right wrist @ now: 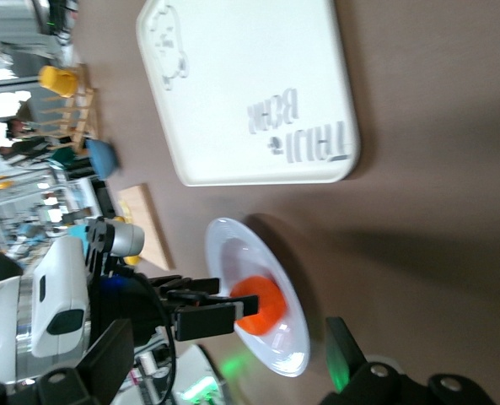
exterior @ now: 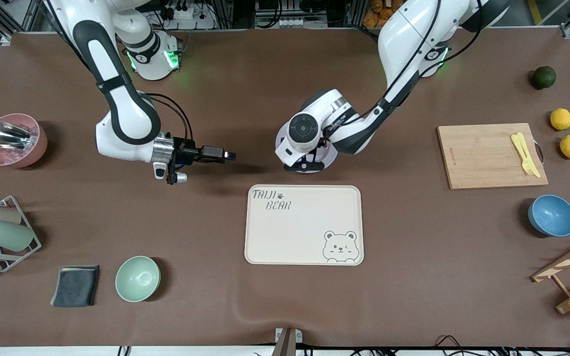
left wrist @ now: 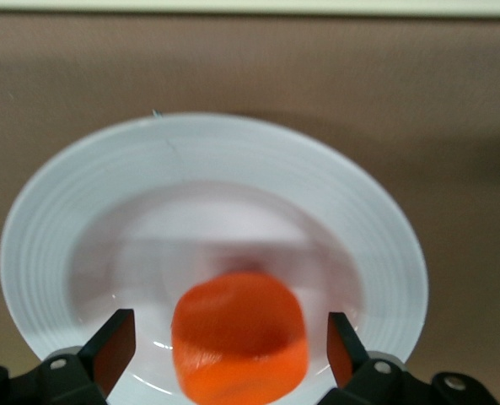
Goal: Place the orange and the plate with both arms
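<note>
The plate [exterior: 333, 156] is round, pale lavender-white and glossy; it lies on the table just farther from the front camera than the beige tray, mostly hidden under my left hand. The orange [left wrist: 239, 337] sits in the plate's shallow centre and is hidden in the front view. My left gripper [left wrist: 230, 342] is open, low over the plate, with one finger on each side of the orange and a gap to it. My right gripper [exterior: 229, 156] is open and empty, above the table beside the plate toward the right arm's end. The right wrist view shows the plate [right wrist: 275, 253] and orange [right wrist: 262, 308].
The beige bear tray [exterior: 305, 225] lies nearer the front camera than the plate. A cutting board [exterior: 490, 155], two lemons [exterior: 560, 119], a dark green fruit [exterior: 544, 77] and a blue bowl [exterior: 552, 215] are toward the left arm's end. A green bowl [exterior: 137, 278], pink bowl [exterior: 12, 141] and cup rack [exterior: 3, 232] are toward the right arm's end.
</note>
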